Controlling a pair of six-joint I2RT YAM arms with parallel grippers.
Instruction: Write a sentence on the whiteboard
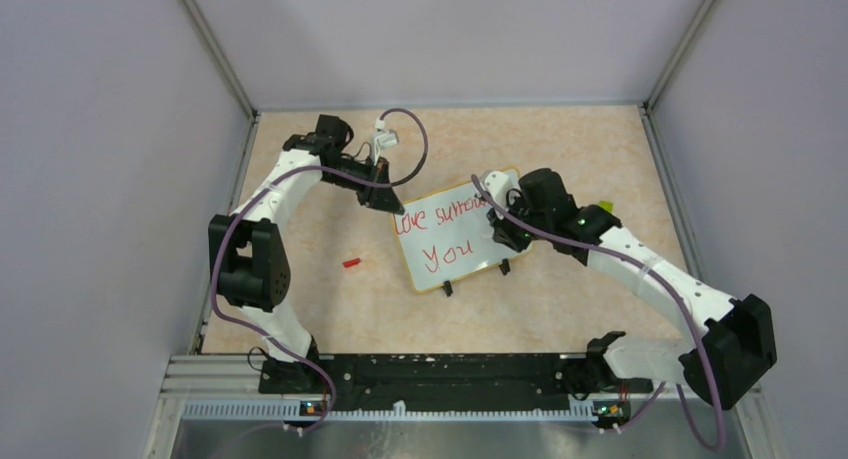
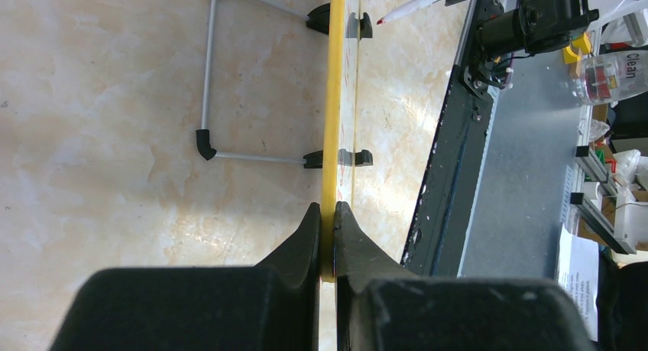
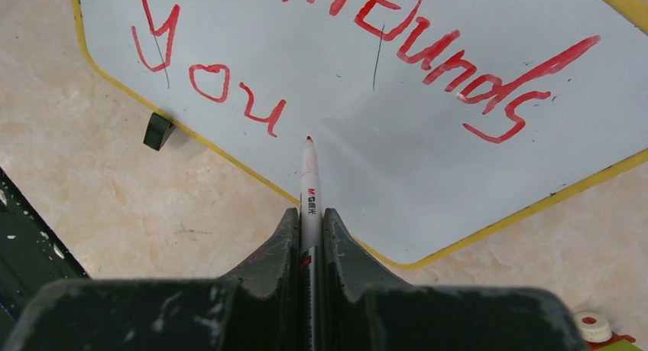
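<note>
My left tool (image 2: 327, 209) is clamped on the yellow rim of the whiteboard (image 2: 334, 99), at the corner that shows upper left of the board in the top view, and so steadies it. The whiteboard (image 1: 470, 241) sits near the middle of that frame on the tabletop (image 1: 580, 149), propped on its black clip feet. My right tool (image 3: 309, 213) is pinched tight on the marker (image 3: 310, 175), whose red tip points at the board face just past the last letter of "You". From my left wrist view the tip looks a little clear of the surface, though I cannot be sure of contact. The sentence (image 1: 440, 217) reads "Love surrounds" on the upper line and "You" below it, so I judge the writing itself to be done or a full stop short of done. The step in hand is the end of the last word. Next I would draw the marker straight back from the face, not sideways, so that I do not smear the wet red strokes. My left clamp should hold firm until the tip is well away.
</note>
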